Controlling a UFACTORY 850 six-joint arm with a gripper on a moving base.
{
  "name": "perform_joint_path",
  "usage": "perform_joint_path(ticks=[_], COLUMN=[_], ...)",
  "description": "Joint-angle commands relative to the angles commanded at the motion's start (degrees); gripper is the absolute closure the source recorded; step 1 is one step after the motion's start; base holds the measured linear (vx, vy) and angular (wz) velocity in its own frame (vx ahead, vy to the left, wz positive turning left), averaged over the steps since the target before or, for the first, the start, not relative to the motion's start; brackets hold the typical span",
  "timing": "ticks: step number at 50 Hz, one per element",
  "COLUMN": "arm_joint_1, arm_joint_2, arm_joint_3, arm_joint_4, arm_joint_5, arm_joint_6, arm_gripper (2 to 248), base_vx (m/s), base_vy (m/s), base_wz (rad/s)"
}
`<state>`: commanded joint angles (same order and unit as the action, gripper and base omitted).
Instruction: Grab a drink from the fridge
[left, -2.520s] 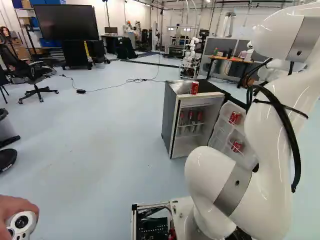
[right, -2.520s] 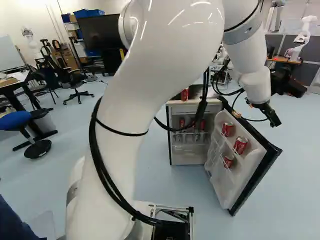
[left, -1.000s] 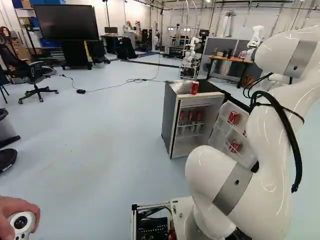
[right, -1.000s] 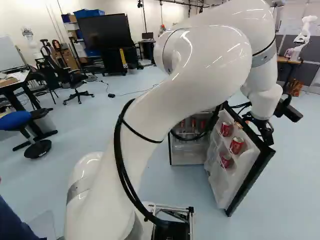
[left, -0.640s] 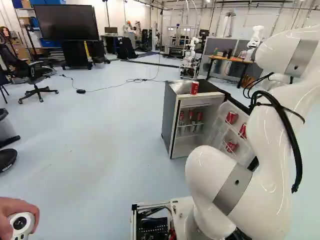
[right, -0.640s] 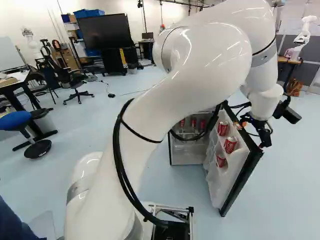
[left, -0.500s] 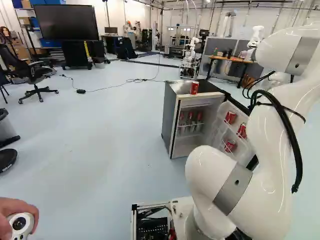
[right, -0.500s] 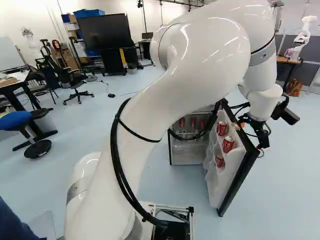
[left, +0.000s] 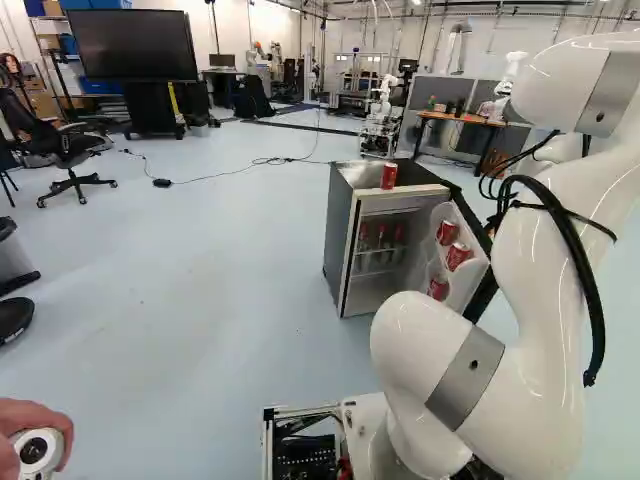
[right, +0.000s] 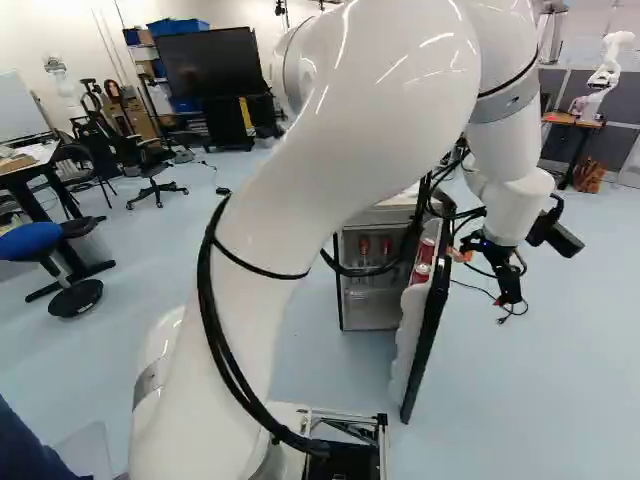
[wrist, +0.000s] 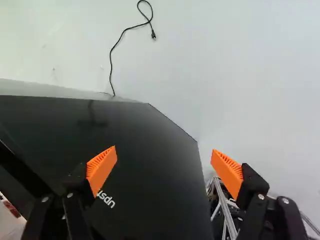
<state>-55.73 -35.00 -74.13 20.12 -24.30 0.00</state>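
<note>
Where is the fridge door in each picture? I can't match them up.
Left base view: right of the middle, the door stands open at the fridge's right side, its shelved inside showing.
Right base view: right of the middle, nearly edge-on, its black outside turned toward the gripper.
Wrist view: apparently the big dark panel beneath and beyond the open fingers.
Shared landmark: red cans in the door, visible in both base views.

Your arm (left: 540, 405): smooth glossy shell, satin metal band (left: 466, 376). Ahead of you, fridge door (wrist: 160, 170): smooth outside, soft sheen; door lining (left: 464, 284) moulded plastic. Cans (left: 389, 176): shiny metal. Your orange pads (wrist: 103, 166): ribbed, matt. Floor (left: 220, 290): smooth.
</note>
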Motion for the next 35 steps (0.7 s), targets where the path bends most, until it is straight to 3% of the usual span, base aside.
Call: perform_joint_path(ticks=[35], arm_joint_1=[1.0], arm_joint_2=[7.8], arm_joint_3=[11.5], arm_joint_4=[-0.6], arm_joint_5=[0.3], arm_joint_6=[0.0], arm_gripper=[3], base_vx=[0.0], base_vy=[0.0], base_wz=[0.0])
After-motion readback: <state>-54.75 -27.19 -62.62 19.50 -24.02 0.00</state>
